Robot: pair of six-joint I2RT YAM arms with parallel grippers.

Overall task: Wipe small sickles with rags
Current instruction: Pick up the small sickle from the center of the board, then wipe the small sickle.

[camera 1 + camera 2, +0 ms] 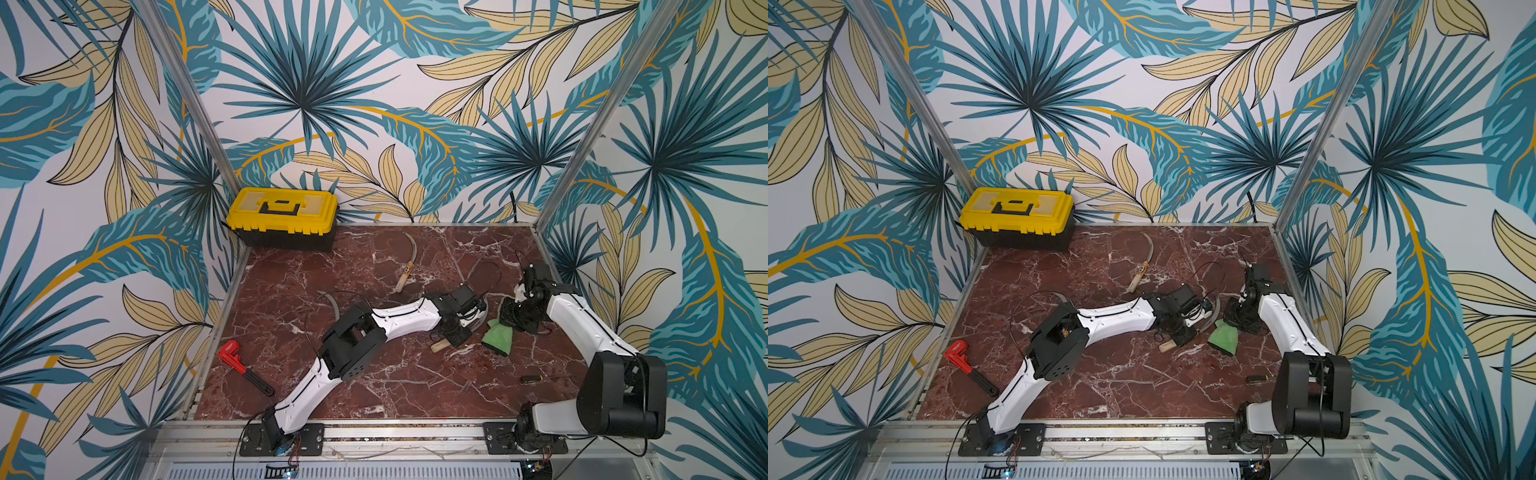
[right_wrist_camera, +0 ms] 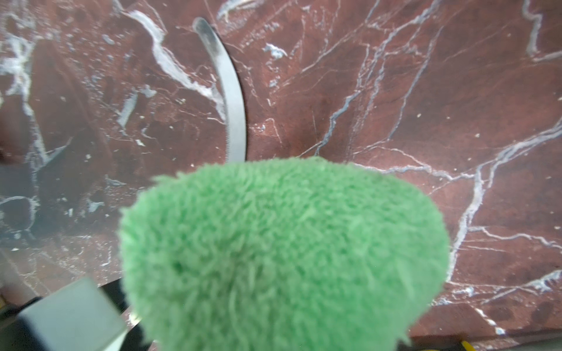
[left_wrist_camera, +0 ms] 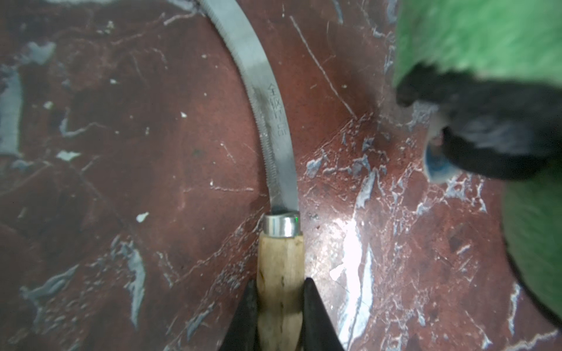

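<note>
The sickle rests on the marble table, its wooden handle clamped in the left gripper. The right gripper pinches the green rag just beside the blade.

A green fuzzy rag fills the middle of the view, very close to the camera and out of focus. Beyond it the curved grey blade of a sickle shows against the red-brown marble table. The rag hides its handle end. One edge of the blade has fine teeth.
</note>
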